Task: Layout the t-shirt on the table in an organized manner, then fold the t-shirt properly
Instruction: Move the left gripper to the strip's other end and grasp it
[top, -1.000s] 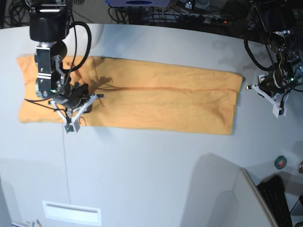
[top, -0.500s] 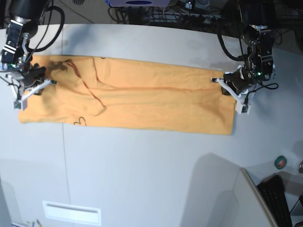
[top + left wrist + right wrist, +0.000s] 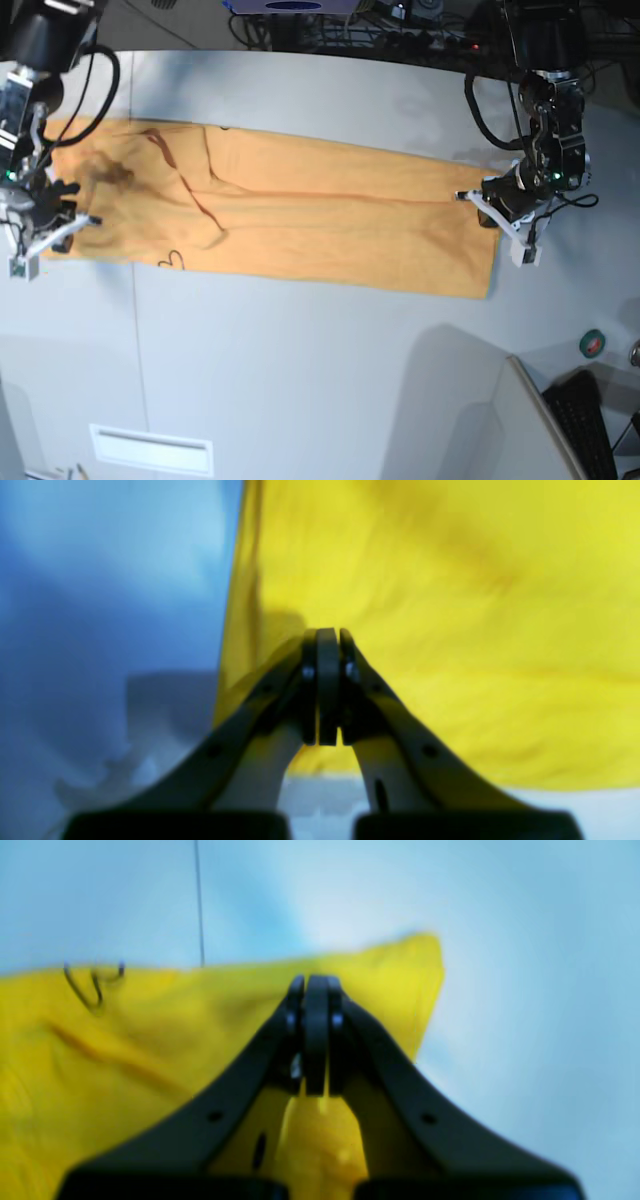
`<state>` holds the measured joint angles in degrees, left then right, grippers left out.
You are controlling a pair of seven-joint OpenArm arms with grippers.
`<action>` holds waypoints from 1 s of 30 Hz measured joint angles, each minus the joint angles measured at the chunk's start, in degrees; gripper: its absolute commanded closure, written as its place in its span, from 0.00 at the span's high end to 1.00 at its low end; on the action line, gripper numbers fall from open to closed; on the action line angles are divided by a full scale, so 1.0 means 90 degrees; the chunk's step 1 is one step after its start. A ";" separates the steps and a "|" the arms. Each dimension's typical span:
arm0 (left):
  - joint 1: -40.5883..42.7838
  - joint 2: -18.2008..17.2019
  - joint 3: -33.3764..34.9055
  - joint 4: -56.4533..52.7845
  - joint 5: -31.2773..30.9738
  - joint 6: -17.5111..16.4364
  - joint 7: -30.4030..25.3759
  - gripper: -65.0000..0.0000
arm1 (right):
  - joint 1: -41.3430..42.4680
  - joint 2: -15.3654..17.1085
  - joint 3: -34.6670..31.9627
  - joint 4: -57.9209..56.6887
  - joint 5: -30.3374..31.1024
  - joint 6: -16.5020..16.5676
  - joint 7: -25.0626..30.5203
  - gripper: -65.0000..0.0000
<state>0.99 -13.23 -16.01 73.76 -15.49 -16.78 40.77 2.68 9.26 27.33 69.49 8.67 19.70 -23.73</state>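
The t-shirt (image 3: 300, 215) lies on the desk (image 3: 320, 380) as a long orange-yellow band, spread out between the two hands. It's mostly flat, w/ a crease line running lengthwise thru the middle and a few folds nearer the right hand.

Right hand (image 3: 40, 215) sits at the shirt's end on the base view's left side. Wrist view shows its jaws pressed together, no gap, w/ yellow cloth (image 3: 125, 1055) beneath and showing between the finger bases; it is over the shirt's edge, holding nothing. A corner of the fabric pokes out just beyond the right hand (image 3: 316, 985), to its right, bare desk (image 3: 525, 965) past that. A thin black heart outline (image 3: 90, 982) shows on the cloth, off to the hand's left, near the fabric edge. A thin dark seam line (image 3: 199, 900) runs across the desk ahead of the hand.

Left hand (image 3: 497, 205) is at the opposite end of the shirt. Its jaws are also fully together; in the wrist view the left hand (image 3: 327, 637) tips rest right at the cloth (image 3: 450, 605), close to its side edge, w/ fabric spreading ahead and to the hand's right, bare desk (image 3: 100, 605) to its left. It only rests on the shirt's end, holding nothing.

A green roll of tape (image 3: 593, 343) lies on the desk well apart from the left hand, near a black keyboard (image 3: 590, 420).
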 measured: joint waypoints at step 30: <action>-0.0551 0.0080 -0.1258 0.0134 -0.0051 -0.0058 0.0544 0.00 | -0.0197 -0.0262 0.0034 0.0488 -0.0034 -0.0733 0.1394 0.00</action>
<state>-3.97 -12.51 -27.33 74.96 -15.94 -17.30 45.67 0.91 6.90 27.64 73.89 8.36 13.10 -11.18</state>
